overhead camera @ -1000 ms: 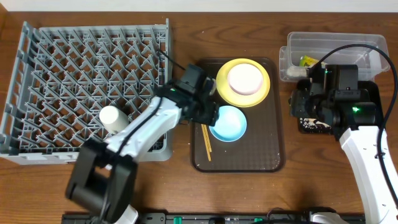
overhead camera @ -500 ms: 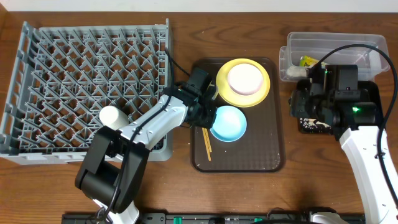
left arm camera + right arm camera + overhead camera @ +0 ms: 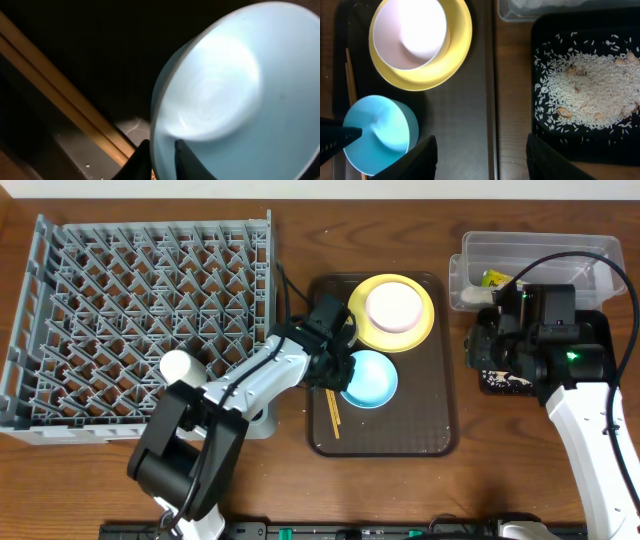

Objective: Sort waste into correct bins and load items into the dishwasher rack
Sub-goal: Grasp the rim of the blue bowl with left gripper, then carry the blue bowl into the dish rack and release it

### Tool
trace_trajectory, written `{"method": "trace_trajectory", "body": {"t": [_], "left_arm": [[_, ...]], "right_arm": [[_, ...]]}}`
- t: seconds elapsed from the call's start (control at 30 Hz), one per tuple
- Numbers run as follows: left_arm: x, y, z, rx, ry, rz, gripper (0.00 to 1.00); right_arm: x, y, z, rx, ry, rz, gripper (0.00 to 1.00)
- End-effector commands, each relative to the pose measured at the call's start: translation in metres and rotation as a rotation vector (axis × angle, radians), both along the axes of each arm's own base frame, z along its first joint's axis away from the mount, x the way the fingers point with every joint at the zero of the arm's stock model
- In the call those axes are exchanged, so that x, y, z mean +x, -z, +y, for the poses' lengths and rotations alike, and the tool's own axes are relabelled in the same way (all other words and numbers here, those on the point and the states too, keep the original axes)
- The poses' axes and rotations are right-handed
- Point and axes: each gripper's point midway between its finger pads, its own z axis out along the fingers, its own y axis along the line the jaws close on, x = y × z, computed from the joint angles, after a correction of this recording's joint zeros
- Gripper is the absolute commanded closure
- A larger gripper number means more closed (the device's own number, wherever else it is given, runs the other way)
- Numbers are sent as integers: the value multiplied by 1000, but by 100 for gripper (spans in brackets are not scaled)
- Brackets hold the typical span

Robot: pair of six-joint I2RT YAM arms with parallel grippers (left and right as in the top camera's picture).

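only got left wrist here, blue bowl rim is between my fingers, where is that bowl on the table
Observer: The light-blue bowl is on the brown serving tray, nearer the robot than the yellow plate.
Operator: anything in the rack yet
Observer: A small white cup stands near the front edge of the dishwasher rack; I see nothing else in it.
Operator: and the right arm
Observer: The right gripper is open, above the gap between that tray and the black tray holding rice.

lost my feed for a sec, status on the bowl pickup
Left end effector shut on light-blue bowl rim; bowl on brown tray. Right end effector open, empty. Chopsticks lie beside bowl.
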Motion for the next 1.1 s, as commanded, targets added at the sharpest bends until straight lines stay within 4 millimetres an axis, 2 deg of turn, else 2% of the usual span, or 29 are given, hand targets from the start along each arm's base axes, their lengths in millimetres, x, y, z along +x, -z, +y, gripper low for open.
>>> {"method": "trace_trajectory", "body": {"t": [0.0, 0.07, 0.13, 0.27, 0.37, 0.5, 0.57, 0.67, 0.77, 0.93, 1.07], "left_arm": [[5, -2, 0, 6, 4, -18, 87], [8, -4, 5, 34, -5, -37, 94], [12, -9, 15, 84, -22, -72, 94], [22, -42, 35, 151, -64, -159, 94], [36, -85, 51, 147, -121, -285, 94], [58, -150, 84, 149, -249, -503, 94], [71, -185, 112, 178, -345, -634, 94], [89, -222, 156, 271, -451, -794, 94], [103, -239, 187, 340, -491, -873, 94], [129, -243, 237, 460, -511, -929, 94], [141, -254, 296, 688, -584, -960, 94]], "right_arm": [[0, -1, -4, -1, 19, -1, 45], [1, -2, -4, -2, 19, -3, 45], [1, -2, -4, -2, 19, -4, 45], [1, -2, -4, -2, 18, -3, 45], [1, -2, -5, -5, 20, -5, 45], [1, -2, -5, -5, 20, -5, 45], [1, -2, -5, -5, 20, -5, 45], [1, -2, -5, -4, 21, -5, 45], [1, -2, -5, -5, 21, -5, 45], [1, -2, -5, -5, 21, -5, 45], [1, -2, -5, -4, 21, -5, 45]]}}
